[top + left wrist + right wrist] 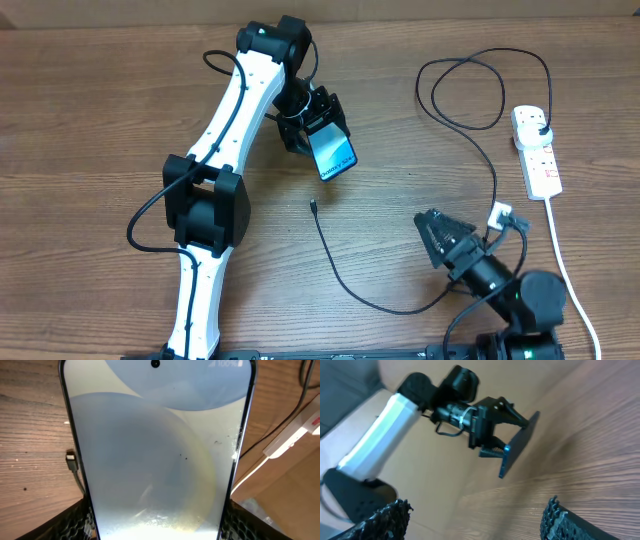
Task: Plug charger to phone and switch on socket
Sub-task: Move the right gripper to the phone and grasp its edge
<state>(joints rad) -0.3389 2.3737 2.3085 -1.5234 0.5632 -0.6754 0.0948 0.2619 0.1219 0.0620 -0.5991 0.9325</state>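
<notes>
My left gripper [318, 128] is shut on the phone [336, 155] and holds it tilted above the table, lit screen up. In the left wrist view the phone [160, 450] fills the frame between the fingers [157, 532]. The charger's black cable [345, 285] lies on the table, its connector tip [313, 207] just below the phone and also seen in the left wrist view [71, 460]. Its black plug [540, 123] sits in the white socket [540, 160] at the far right. My right gripper [432, 236] is open and empty; its wrist view [480, 520] shows the phone [520, 442] edge-on.
The cable loops [470, 90] at the back, left of the socket, and passes under my right arm. The socket's thick white cord [570, 280] runs to the front right edge. The socket also shows at the right of the left wrist view [295, 435].
</notes>
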